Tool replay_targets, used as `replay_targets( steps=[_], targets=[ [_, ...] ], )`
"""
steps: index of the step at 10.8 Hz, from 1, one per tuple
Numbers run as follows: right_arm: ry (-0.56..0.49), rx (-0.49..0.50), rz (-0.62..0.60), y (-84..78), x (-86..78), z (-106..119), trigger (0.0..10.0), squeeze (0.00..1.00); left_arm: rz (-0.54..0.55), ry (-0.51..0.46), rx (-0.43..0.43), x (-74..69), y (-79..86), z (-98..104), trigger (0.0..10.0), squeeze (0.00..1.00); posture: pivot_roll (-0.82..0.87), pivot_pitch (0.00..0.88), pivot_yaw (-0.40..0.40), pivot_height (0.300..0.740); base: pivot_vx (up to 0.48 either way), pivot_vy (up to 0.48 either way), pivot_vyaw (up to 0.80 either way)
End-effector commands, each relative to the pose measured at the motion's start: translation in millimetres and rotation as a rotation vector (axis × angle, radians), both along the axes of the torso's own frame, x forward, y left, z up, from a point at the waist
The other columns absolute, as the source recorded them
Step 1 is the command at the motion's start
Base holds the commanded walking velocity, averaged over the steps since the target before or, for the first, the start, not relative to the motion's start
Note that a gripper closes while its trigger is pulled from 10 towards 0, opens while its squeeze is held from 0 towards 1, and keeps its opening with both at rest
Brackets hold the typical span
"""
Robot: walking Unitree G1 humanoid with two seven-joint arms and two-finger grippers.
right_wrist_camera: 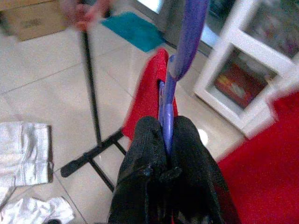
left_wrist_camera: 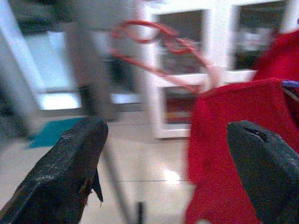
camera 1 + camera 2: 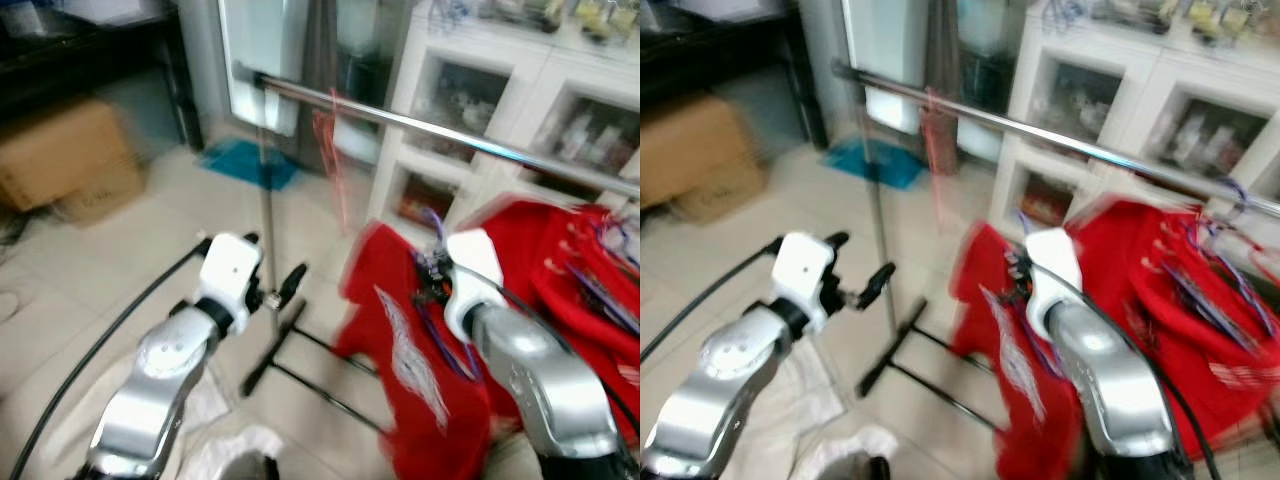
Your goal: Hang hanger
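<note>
While the left hand [image 2: 163, 154] gapes empty, the right hand [image 1: 169, 140] pinches a purple hanger [image 1: 180, 70] (clearest from its wrist).

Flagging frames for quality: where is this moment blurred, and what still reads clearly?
Eye views: motion-smeared throughout, worst on the red shirt and rail. Left wrist view: cabinet soft, open left gripper sharper. Right wrist view: right gripper clamping the purple hanger reads clearly.

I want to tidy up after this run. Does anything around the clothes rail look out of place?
Yes. White cloths lie crumpled on the tiled floor by the rail's black foot instead of hanging. The right hand is shut on a purple hanger bearing a red shirt; the left hand is open.
</note>
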State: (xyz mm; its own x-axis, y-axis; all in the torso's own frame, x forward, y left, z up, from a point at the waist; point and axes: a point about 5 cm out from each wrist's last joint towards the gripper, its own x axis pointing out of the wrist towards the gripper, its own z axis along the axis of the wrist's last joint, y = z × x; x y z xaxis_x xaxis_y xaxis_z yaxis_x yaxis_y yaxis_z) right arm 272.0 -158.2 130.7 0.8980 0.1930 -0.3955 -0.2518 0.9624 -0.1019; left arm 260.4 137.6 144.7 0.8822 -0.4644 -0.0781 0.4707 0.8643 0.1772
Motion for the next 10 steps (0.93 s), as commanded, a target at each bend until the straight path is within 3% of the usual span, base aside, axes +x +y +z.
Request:
replay_targets(
  steps=[1,5,7,8,10],
  targets=[
    [-0.036,0.002,-0.004,0.6,0.9,4,10.0,0.0,-0.005,0.021,0.014,-0.9,-0.8,-5,10.0,0.51,0.06,0.0,-0.026,0.74,0.0,0.0,0.0],
    [-0.054,0.023,-0.042,-6.8,-1.5,4,10.0,0.0,-0.016,0.019,0.02,-0.5,-2.9,-6,10.0,0.5,0.05,0.0,-0.028,0.74,0.0,0.0,0.0],
    [-0.088,0.267,0.055,-0.3,-4.7,18,10.0,0.0,-0.157,0.031,-0.031,1.6,-15.1,-3,10.0,1.0,0.05,0.0,-0.036,0.74,0.0,0.0,0.0],
    [-0.107,0.365,0.172,7.2,-7.6,28,10.0,0.0,-0.192,0.006,-0.01,13.9,-20.8,0,10.0,1.0,0.04,0.0,-0.035,0.74,0.0,0.0,0.0],
    [-0.103,0.452,0.371,19.0,-15.9,38,10.0,0.0,-0.262,0.028,0.083,42.8,-40.8,-8,10.0,1.0,0.04,0.0,-0.029,0.74,0.0,0.0,0.0]
  ],
)
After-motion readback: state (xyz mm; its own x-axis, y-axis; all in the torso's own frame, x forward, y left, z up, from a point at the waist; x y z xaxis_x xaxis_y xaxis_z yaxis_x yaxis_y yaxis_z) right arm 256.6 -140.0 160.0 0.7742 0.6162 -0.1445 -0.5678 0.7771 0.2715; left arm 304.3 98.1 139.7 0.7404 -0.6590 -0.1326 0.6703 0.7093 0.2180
